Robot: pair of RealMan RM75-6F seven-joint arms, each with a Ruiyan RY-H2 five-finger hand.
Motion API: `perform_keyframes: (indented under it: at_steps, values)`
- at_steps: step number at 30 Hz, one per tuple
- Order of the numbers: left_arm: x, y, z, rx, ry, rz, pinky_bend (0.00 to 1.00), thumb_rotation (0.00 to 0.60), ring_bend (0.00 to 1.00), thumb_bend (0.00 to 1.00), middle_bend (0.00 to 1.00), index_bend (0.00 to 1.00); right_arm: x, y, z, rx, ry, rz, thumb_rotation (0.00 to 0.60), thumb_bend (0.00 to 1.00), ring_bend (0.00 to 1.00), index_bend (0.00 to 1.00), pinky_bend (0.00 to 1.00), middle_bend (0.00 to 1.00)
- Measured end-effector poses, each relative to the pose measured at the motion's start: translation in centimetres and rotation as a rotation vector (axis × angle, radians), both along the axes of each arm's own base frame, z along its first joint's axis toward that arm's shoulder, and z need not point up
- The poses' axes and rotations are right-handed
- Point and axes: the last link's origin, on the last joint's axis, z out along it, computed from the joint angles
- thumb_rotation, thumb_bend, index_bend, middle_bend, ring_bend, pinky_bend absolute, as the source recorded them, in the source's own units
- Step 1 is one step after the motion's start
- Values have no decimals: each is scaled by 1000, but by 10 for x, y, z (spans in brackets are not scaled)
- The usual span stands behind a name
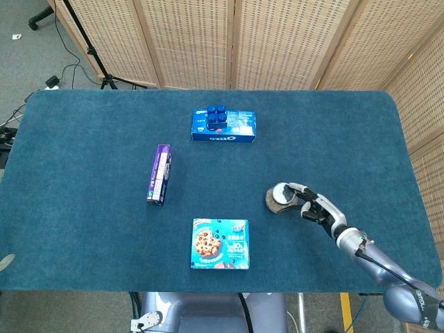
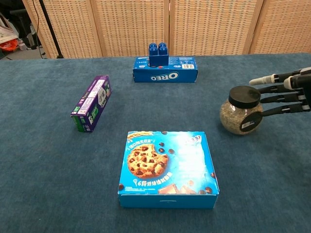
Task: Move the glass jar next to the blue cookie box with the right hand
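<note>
Your right hand point(image 1: 312, 205) holds the glass jar point(image 1: 279, 200) right of centre, mid-carry. The blue cookie box point(image 1: 220, 243) lies lower centre; you likely need to set the jar just beside it.

Your right hand point(image 1: 310, 205) grips the glass jar point(image 1: 279, 199) on the blue cloth table point(image 1: 83, 139), its fingers wrapped around the jar's right side. The jar sits to the right of the blue cookie box point(image 1: 220, 243) and a little farther back, with a gap between them. An Oreo box point(image 1: 224, 126) with a blue block point(image 1: 218, 114) on top lies at the back, and a purple box point(image 1: 159, 173) lies to the left.
</note>
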Motion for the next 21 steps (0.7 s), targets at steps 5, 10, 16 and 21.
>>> perform_keyframes:
  at_steps: [5, 10, 16, 21]
  values:
    - [0, 0, 0, -3, -1, 0, 0, 600, 0, 0, 0, 0, 15, 0, -11, 15, -17, 8, 600, 1000, 0, 97, 140, 0]
    - [0, 1, 0, -4, -1, 2, 0, 600, 0, 0, 0, 0, 29, -1, -21, 28, -26, 19, 600, 1000, 0, 96, 140, 0]
    - [-1, 2, -1, -10, -1, 6, 0, 600, 0, 0, 0, 0, 45, -3, -31, 42, -36, 18, 600, 1000, 0, 97, 140, 0]
    - [-1, 3, -2, -12, -3, 11, 0, 600, 0, 0, 0, 0, 63, -6, -38, 43, -40, 24, 600, 1000, 0, 96, 140, 0]
